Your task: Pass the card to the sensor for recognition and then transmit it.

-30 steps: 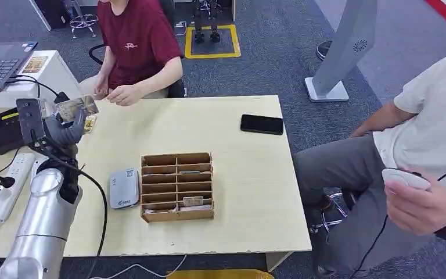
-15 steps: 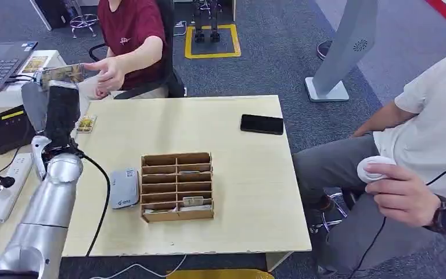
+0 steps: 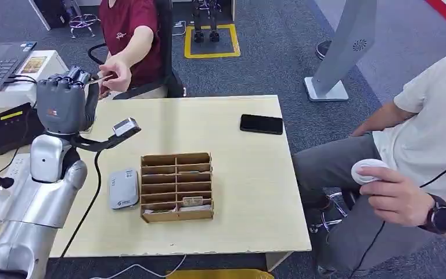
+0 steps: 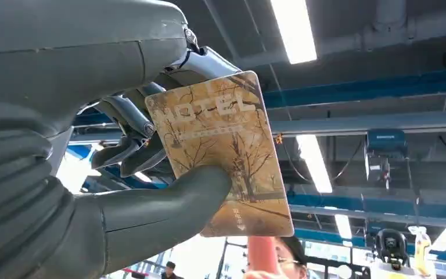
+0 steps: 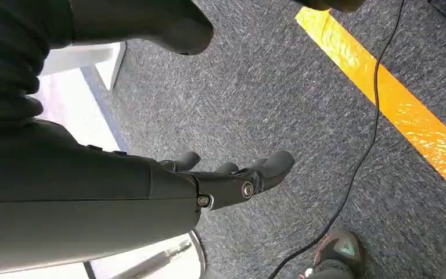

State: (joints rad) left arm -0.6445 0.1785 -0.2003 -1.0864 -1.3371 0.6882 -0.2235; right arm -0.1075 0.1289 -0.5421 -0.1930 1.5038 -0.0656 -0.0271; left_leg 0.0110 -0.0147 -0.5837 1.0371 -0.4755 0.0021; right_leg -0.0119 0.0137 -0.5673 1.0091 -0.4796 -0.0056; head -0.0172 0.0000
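**Handover under way: card at the person's fingers**

Worktop (image 3: 238, 174) spread below and to the right of the raised left hand (image 3: 64, 102); on it, beneath and right of that hand, a slotted wooden rack (image 3: 177, 187), a small grey reader (image 3: 123, 188) just beside the rack, and, well off to the right, a dark phone (image 3: 261, 124). Black terminal (image 3: 6, 128) low on the hand's other side.

Beyond the left hand, a seated person in red, one hand (image 3: 116, 75) reaching in to the far edge of the card (image 4: 226, 151). Card pinched between thumb (image 4: 168, 197) and fingers (image 4: 130, 131) of the left hand, held up off the worktop, seen edge-on from the head camera. Left hand clamped on the card.

Right hand (image 5: 232, 177) hanging over carpet, fingers loosely apart, holding nothing.

Judged step: transmit, the last part of the task; whether the sensor pass is done cannot be told from here. Next move calls for holding steady until the person's grip is firm, then easing thumb and fingers apart so the card slips free without bending or dropping, and only after that drawing the arm clear.
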